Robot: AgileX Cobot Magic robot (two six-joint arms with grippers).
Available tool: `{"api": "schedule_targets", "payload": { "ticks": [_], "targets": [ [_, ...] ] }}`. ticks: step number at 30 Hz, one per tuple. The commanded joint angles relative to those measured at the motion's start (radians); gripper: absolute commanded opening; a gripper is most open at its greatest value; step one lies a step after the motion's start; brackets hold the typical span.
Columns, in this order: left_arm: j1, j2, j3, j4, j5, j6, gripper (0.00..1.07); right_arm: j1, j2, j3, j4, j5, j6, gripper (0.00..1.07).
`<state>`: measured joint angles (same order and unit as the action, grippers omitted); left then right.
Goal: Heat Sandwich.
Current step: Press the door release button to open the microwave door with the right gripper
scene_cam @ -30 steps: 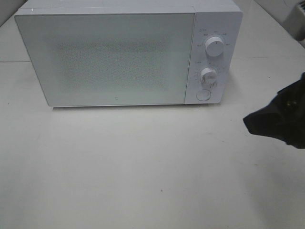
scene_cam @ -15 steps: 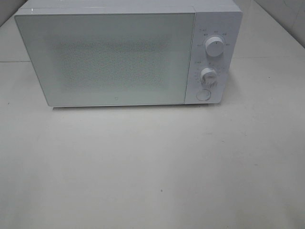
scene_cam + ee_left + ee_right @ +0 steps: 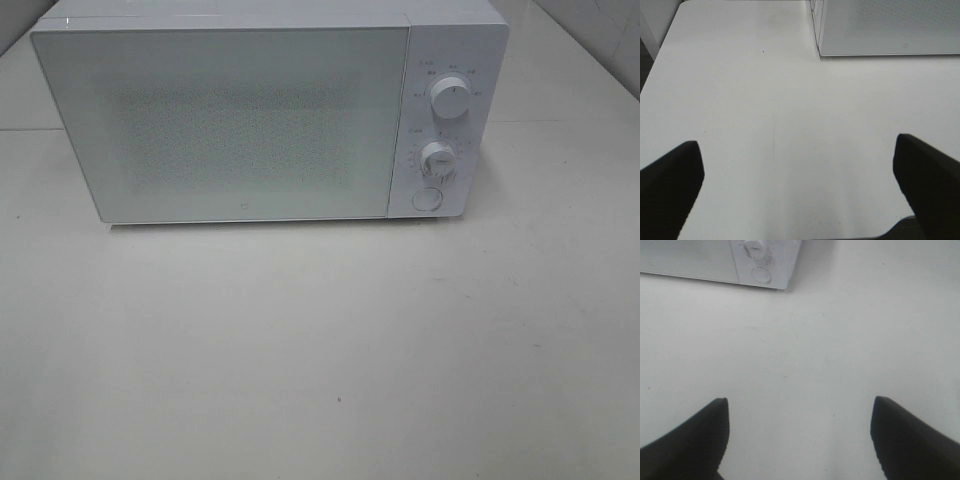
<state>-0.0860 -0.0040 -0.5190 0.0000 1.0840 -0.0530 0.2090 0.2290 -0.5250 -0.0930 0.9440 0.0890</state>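
Note:
A white microwave (image 3: 250,120) stands at the back of the table with its door shut; two dials (image 3: 452,98) and a round button (image 3: 427,199) sit on its right panel. The sandwich is out of view in every frame. Neither arm shows in the exterior high view. My left gripper (image 3: 797,185) is open over bare tabletop, well back from the microwave's left front corner (image 3: 821,50). My right gripper (image 3: 799,437) is open too, nothing between its fingers, with the microwave's control panel (image 3: 765,265) some way ahead of it.
The white tabletop (image 3: 320,350) stretches in front of the microwave. Its near edge and a rounded corner (image 3: 890,232) show in the left wrist view, and its left edge (image 3: 660,55) drops to a dark floor.
The right arm's dark gripper, visible at the right edge of the exterior high view a second ago, has withdrawn out of that view. The microwave has not moved.

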Motion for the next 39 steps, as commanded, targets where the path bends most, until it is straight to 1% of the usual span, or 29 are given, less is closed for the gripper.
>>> {"api": "schedule_targets", "payload": {
  "ticks": [1, 2, 5, 6, 7, 10, 32, 36, 39],
  "targets": [
    [0.003, -0.016, 0.000, 0.000, -0.013, -0.005, 0.98, -0.027, -0.032, 0.005, -0.010, 0.039, 0.005, 0.75],
    [0.003, -0.016, 0.000, 0.000, -0.013, -0.005, 0.98, -0.061, -0.075, 0.013, -0.025, 0.060, 0.003, 0.75],
    [0.003, -0.016, 0.000, 0.000, -0.013, -0.005, 0.98, -0.094, -0.148, 0.030, -0.037, 0.053, 0.001, 0.75],
    [0.003, -0.016, 0.000, 0.000, -0.013, -0.005, 0.98, -0.094, -0.148, 0.030, -0.037, 0.053, 0.001, 0.75],
    [0.003, -0.016, 0.000, 0.000, -0.013, -0.005, 0.98, -0.102, -0.198, 0.030, -0.036, 0.053, -0.001, 0.75],
    [0.003, -0.016, 0.000, 0.000, -0.013, -0.005, 0.98, -0.104, -0.263, 0.030, -0.036, 0.053, -0.001, 0.75],
    [0.003, -0.016, 0.000, 0.000, -0.013, -0.005, 0.98, -0.104, -0.260, 0.025, -0.035, 0.047, -0.004, 0.75],
    [0.003, -0.016, 0.000, 0.000, -0.013, -0.005, 0.98, -0.104, -0.224, 0.006, -0.034, 0.007, -0.004, 0.75],
    [0.003, -0.016, 0.000, 0.000, -0.013, -0.005, 0.98, -0.104, -0.154, 0.002, -0.034, -0.092, -0.004, 0.75]
  ]
}}
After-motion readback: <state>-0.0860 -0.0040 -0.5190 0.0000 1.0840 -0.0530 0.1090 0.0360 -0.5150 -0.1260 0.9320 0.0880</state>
